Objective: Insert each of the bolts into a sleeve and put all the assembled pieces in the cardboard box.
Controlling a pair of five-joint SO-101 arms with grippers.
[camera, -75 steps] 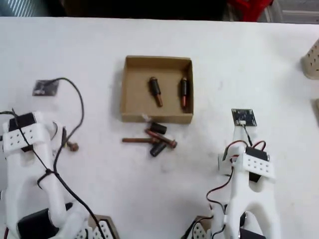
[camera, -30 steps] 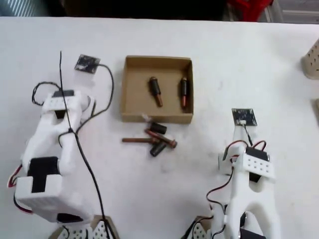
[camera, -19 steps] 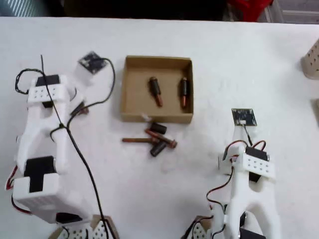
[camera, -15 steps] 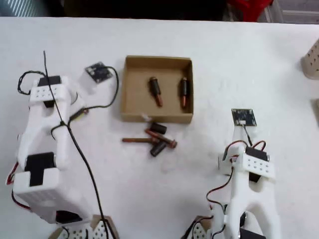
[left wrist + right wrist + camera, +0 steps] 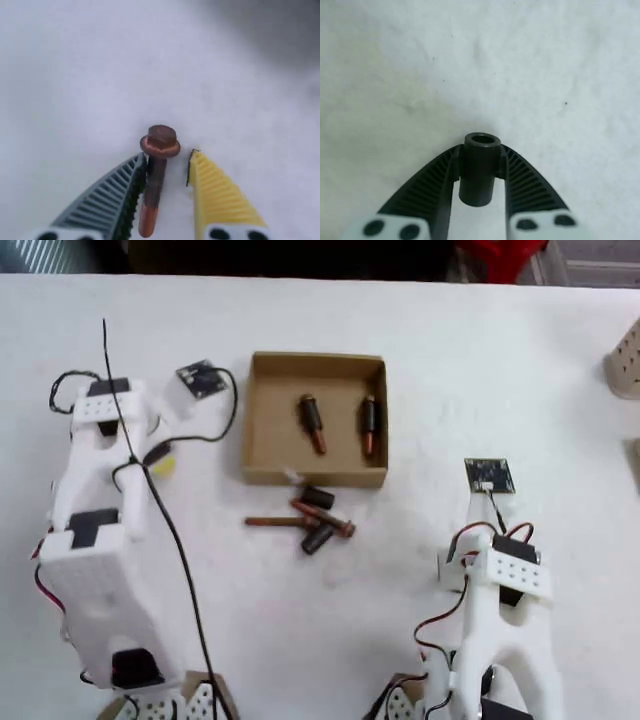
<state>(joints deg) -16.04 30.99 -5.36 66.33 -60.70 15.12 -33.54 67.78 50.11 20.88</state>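
Firstly, in the high view, the cardboard box (image 5: 262,455) is sitting open near the middle of the white table (image 5: 480,360); it is a shallow brown square with raw paper walls; two assembled pieces (image 5: 312,423) are lying on its floor, apart from each other, each one a copper rod in a black tube; just beside the near wall of the box, two loose bolts (image 5: 272,523) and two loose sleeves (image 5: 318,498) are lying in a small heap, touching one another; the left arm (image 5: 95,510), made of white plastic with black cables, is standing left of the box, and the right arm (image 5: 500,610) is standing at the near right; beyond the far edge of the table, the room is showing as a dark strip with something red (image 5: 500,255).

Next, in the left wrist view, the left gripper (image 5: 167,160) is holding a bolt (image 5: 155,175) in narrow jaws; the bolt is smooth copper with a hexagonal flanged head, leaning on the grey ribbed finger, while a slim gap is showing to the yellow one.

Lastly, in the right wrist view, the right gripper (image 5: 480,150) is clamping a sleeve (image 5: 479,180), a matte black hollow cylinder, between black ribbed fingers; the table below is looking grainy, with tiny dark specks.
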